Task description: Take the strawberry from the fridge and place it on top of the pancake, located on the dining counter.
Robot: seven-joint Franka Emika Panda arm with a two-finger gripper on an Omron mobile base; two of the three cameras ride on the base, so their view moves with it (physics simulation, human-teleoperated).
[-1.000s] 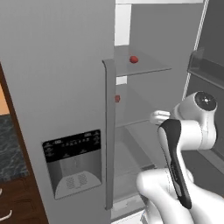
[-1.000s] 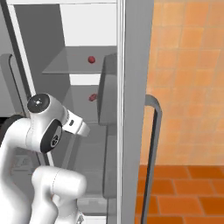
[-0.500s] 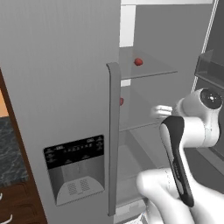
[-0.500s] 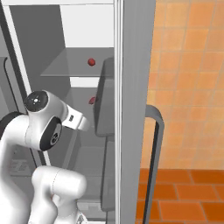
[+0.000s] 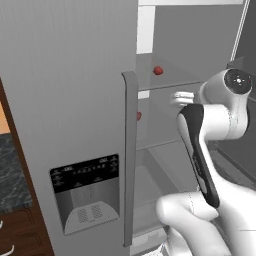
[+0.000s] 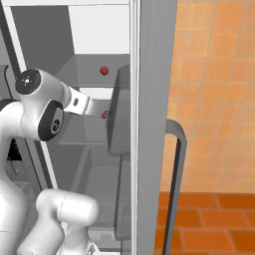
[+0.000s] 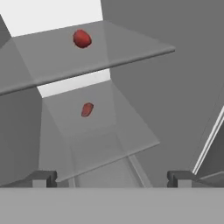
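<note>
1. The step in hand is the reach into the tall grey steel fridge (image 5: 75, 100), whose right door stands open; the fetch has not yet come to a grasp.
2. The claw (image 7: 111, 177) is released: in the hand view its two dark finger tips stand far apart with nothing between them.
3. The tiny red rounded strawberry (image 7: 82, 38) lies on the upper glass shelf (image 7: 109, 54), ahead of the claw and above it, well apart. A second, smaller red shape (image 7: 87, 109) shows below it, ahead of the claw at the lower glass shelf (image 7: 113, 144); whether it is another berry or a reflection I cannot tell.
4. The next move, as I judge it, calls for raising the claw to the upper shelf and bringing the tips to either side of the berry before closing.
5. Against the earlier pictures, both base views have shifted closer to the fridge, so the base has driven in; the arm reaches further inside.
</note>
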